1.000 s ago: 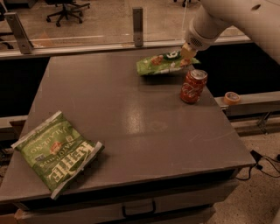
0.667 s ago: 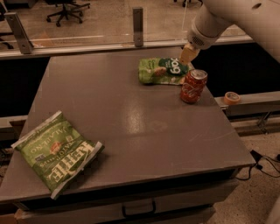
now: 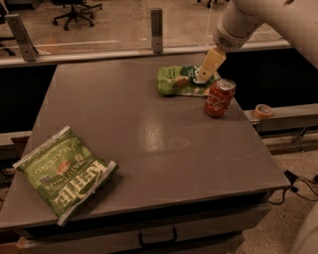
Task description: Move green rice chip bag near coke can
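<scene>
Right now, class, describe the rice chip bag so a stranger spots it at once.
On the table's far side, by the coke can, the rice chip bag lies under the gripper. It is light green, smaller than the near-left Kettle bag.

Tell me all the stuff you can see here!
Rice chip bag: one, light green, lying at the table's far edge, right of the middle.
Coke can: one, red, standing upright just right of and in front of that bag.
Kettle bag: one, green with white edges, near left corner, partly over the edge.
Table: one, dark grey, fills the middle.
Tape roll: one, orange, on the ledge right of the table.
Chairs: parts of three, black, on the floor behind the glass, along the top.
Arm: one, white, coming in from the top right.
End effector: one, pale, at the rice chip bag's right end, just behind the can.
</scene>
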### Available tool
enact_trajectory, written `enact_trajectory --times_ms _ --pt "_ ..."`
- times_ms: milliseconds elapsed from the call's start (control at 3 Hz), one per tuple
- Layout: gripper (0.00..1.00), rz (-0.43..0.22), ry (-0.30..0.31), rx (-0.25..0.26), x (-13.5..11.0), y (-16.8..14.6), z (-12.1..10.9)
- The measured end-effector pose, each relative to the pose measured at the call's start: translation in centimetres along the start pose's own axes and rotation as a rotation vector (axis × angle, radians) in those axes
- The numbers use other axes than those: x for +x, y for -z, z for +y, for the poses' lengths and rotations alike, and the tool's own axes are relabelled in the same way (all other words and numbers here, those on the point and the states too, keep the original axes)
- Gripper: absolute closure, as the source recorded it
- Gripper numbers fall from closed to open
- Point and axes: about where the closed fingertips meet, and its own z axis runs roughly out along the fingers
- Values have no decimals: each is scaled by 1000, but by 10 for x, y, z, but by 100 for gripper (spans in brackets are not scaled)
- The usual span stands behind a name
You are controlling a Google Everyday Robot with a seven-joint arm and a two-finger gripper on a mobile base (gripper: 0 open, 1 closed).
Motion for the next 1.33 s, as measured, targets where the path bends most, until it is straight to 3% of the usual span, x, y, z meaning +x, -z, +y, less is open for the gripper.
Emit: enact_trajectory --times_ms 333,1000,1333 --pt "0 -69 -7 2 3 26 -26" --pt "0 -326 -8 148 21 171 -94" --pt "0 -345 -7 151 18 177 -96"
